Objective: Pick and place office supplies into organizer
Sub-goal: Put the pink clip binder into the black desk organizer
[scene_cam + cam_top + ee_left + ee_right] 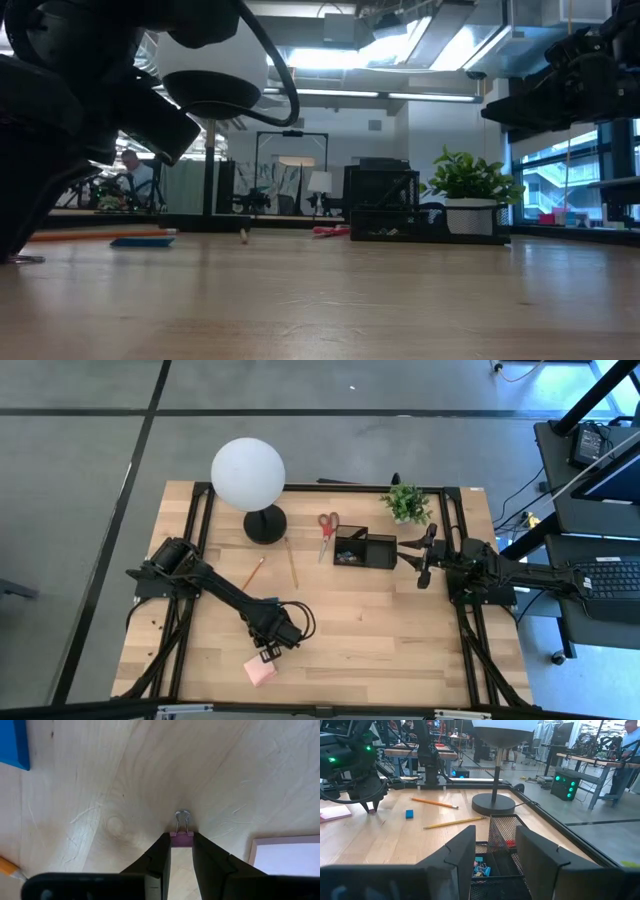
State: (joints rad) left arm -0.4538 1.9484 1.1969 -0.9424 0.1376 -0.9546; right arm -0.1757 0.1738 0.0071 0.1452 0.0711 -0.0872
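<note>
Two arms over the wooden table [380,640]. Left gripper [181,851] down near the front edge, fingers [159,857] pinching a small pink binder clip [181,834] flat on the wood, its wire loops pointing away; pink sticky-note pad [261,672] just beside it toward the front edge. Right gripper [494,850] hovers above the black mesh organizer [364,549] near the back edge, fingers spread, nothing between them. Red-handled scissors [327,532] lie beside the organizer; two pencils [291,561] and blue eraser [409,813] lie toward the globe lamp [250,480]; potted plant [406,503] at the back.
</note>
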